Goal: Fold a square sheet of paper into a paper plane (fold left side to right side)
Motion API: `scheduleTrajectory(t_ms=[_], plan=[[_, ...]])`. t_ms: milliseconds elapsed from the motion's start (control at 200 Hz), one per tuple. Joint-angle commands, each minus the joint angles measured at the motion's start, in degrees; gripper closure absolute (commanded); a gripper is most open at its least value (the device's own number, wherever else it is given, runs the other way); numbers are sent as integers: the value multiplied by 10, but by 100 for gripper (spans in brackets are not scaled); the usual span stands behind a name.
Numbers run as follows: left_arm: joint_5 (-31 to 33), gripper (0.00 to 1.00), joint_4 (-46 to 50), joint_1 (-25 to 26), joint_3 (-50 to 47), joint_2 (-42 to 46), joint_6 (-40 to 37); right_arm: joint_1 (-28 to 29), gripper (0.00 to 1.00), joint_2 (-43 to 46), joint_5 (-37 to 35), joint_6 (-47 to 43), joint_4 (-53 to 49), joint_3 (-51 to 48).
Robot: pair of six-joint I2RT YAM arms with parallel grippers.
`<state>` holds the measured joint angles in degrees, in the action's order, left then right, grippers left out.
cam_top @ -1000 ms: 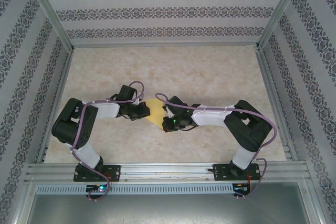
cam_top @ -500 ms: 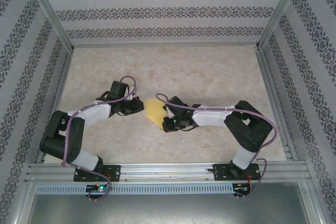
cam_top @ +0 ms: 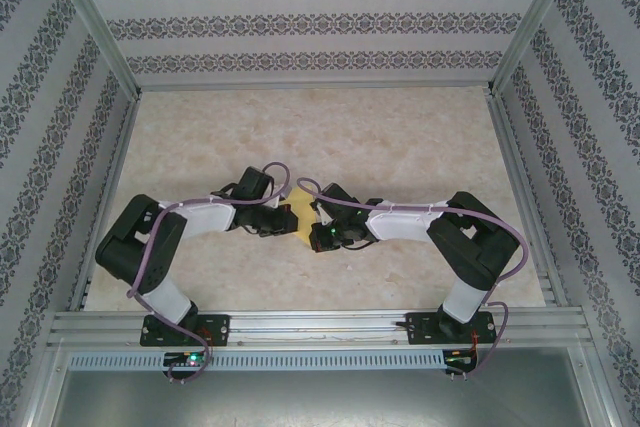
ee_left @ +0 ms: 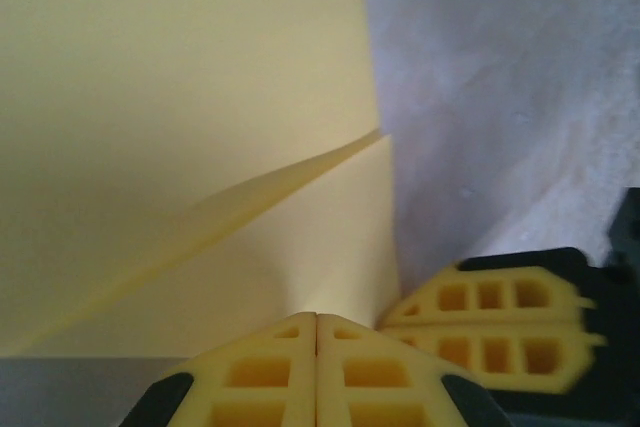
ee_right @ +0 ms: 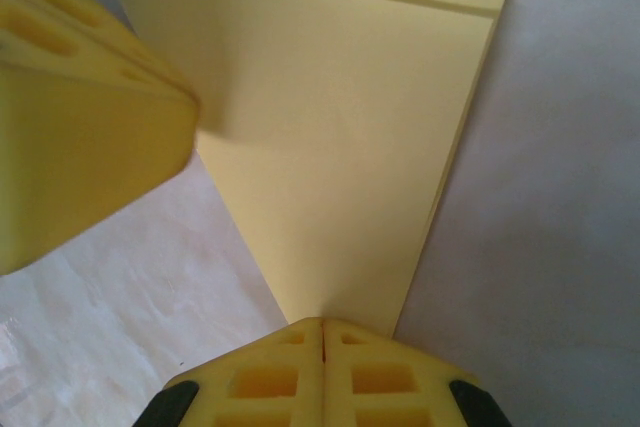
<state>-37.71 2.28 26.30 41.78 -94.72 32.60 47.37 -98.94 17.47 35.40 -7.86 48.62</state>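
Observation:
The square sheet of paper (cam_top: 298,217) lies folded into a yellow wedge on the marbled table, between my two grippers. In the left wrist view the paper (ee_left: 180,97) shows a raised flap and a slanting crease. My left gripper (ee_left: 317,319) is shut, its tips resting on the paper's lower edge. It comes in from the left (cam_top: 284,210). My right gripper (ee_right: 322,325) is shut too, its tips pressing on the wedge's narrow end (ee_right: 340,147). It reaches in from the right (cam_top: 314,215). The two grippers' fingers (ee_left: 500,322) stand close side by side.
The marbled table (cam_top: 400,137) is boxed in by patterned walls and aluminium posts. A metal rail (cam_top: 320,322) carrying both arm bases runs along the near edge. Bare table spreads behind and on either side of the arms.
My left gripper drew back to the left off the paper, then swung right again onto its left part. The right arm and the paper stayed where they were.

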Motion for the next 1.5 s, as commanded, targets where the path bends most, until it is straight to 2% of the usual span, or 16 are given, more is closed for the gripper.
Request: scheduleTrajectory(t_ms=[0, 370, 744, 994, 1499], plan=[[12, 94, -11, 6, 11, -17, -4, -4, 100, -31, -32, -4, -101, -34], [76, 95, 47, 6, 2, -32, -22, -4, 100, -6, 0, -1, -86, -13], [79, 99, 56, 9, -1, -29, -19, -6, 100, 52, 46, 7, -74, 43], [79, 99, 48, 11, -2, -32, -18, 2, 100, 9, 56, 24, -28, 58], [77, 99, 50, 11, -2, -35, -18, -1, 100, -56, 57, 25, -6, 87]])
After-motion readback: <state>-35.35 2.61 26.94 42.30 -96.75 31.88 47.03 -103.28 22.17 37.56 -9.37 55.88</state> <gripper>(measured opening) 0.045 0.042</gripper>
